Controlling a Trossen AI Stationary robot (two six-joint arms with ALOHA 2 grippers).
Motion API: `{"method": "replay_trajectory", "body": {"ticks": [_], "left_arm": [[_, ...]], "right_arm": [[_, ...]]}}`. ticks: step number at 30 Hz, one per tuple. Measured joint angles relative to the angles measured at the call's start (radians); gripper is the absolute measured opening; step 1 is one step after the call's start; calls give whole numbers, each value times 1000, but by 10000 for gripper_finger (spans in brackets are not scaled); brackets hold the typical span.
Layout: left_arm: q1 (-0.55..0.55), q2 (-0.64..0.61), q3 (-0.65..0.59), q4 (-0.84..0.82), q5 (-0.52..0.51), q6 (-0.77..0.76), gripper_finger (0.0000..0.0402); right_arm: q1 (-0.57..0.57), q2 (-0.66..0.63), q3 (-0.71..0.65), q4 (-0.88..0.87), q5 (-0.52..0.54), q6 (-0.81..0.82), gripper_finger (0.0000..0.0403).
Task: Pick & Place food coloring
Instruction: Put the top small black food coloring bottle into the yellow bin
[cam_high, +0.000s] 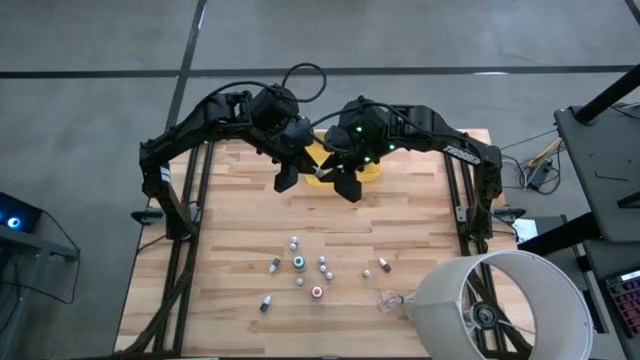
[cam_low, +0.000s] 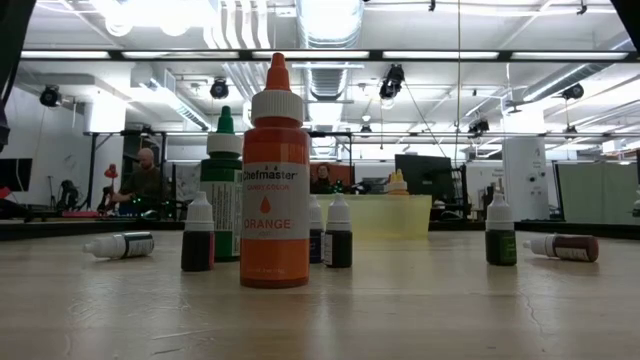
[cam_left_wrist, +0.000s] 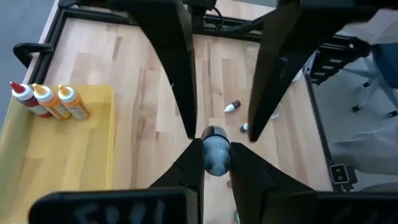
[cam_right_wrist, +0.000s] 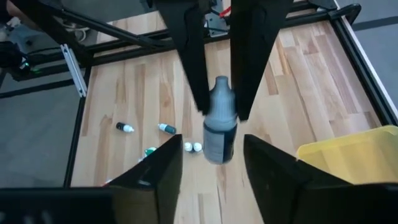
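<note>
Grey and pale, one small food coloring bottle (cam_right_wrist: 221, 127) hangs in the air between the two claws, above the far middle of the wooden counter (cam_high: 400, 240) and just beside the translucent yellow tray (cam_left_wrist: 74, 155). The left claw (cam_left_wrist: 216, 163) is clamped on it, its two dark fingers pinching the bottle's upper part. The right claw (cam_right_wrist: 212, 146) faces it with its fingers spread apart on either side of the body, not touching. This reads as a hand-over, with the left arm alone carrying the weight so it can take the bottle on to the tray. The bottle's long axis runs roughly along the line from one wrist to the other. Its narrow capped end points toward the left claw and away from the right one; how far it tilts from level cannot be told. Three bottles with red, yellow and orange tips (cam_left_wrist: 46, 102) stand upright in a corner of the tray, which suggests that is where bottles go. About ten loose bottles (cam_high: 300, 262) wait well apart from the claws on the near half of the counter, some upright, some on their sides.
</note>
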Motion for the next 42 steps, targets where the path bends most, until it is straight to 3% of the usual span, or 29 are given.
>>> {"method": "replay_trajectory", "body": {"ticks": [4, 16, 34, 42], "left_arm": [[11, 0, 0, -32, -41, 16, 32], [158, 5, -1, -15, -54, 49, 33], [316, 234, -4, 62, -52, 78, 34], [333, 376, -4, 62, -128, 95, 34]], "right_arm": [[-1, -36, 0, -31, 11, 0, 179], [-3, -235, 0, -72, 291, 93, 177], [-3, -315, 0, -196, 317, 112, 132], [-3, -299, -2, -226, 317, 113, 116]]}}
